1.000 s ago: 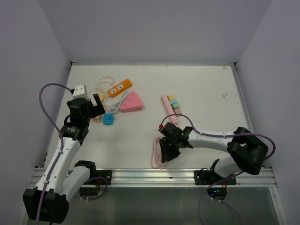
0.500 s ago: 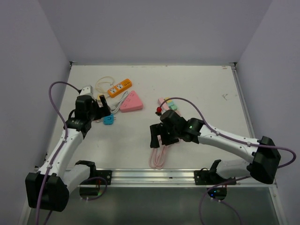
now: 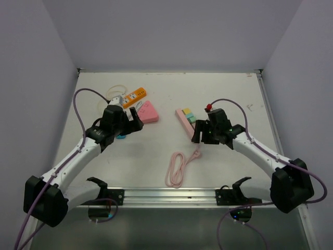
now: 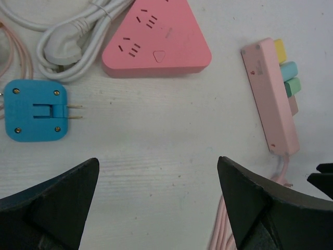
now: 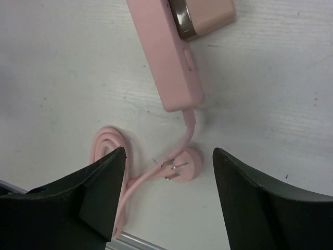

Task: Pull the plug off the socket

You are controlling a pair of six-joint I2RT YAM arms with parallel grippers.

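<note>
Bench (image 3: 234,99) viewed from its near edge. Pink power strip (image 3: 183,121) lies flat near the middle, its length angled toward the far-left corner. Small coloured plugs (image 3: 191,116) sit side by side along its right flank, all seated in it. Its pink cord runs from the strip's near end to a loose coil (image 3: 177,169) by the near edge. The cord's own plug (image 5: 182,164) lies on the bench just beside that near end, prongs showing.

Right pincer (image 3: 200,138) hangs over the strip's near end, jaws well apart, nothing gripped. Left pincer (image 3: 134,119) hangs toward the far-left corner, jaws at full spread, nothing gripped. Beneath it lie a blue adapter (image 4: 35,110) with two prongs out, a pink triangular socket block (image 4: 156,41) and a white cable (image 4: 67,44). The adapter lies apart from the block.
</note>
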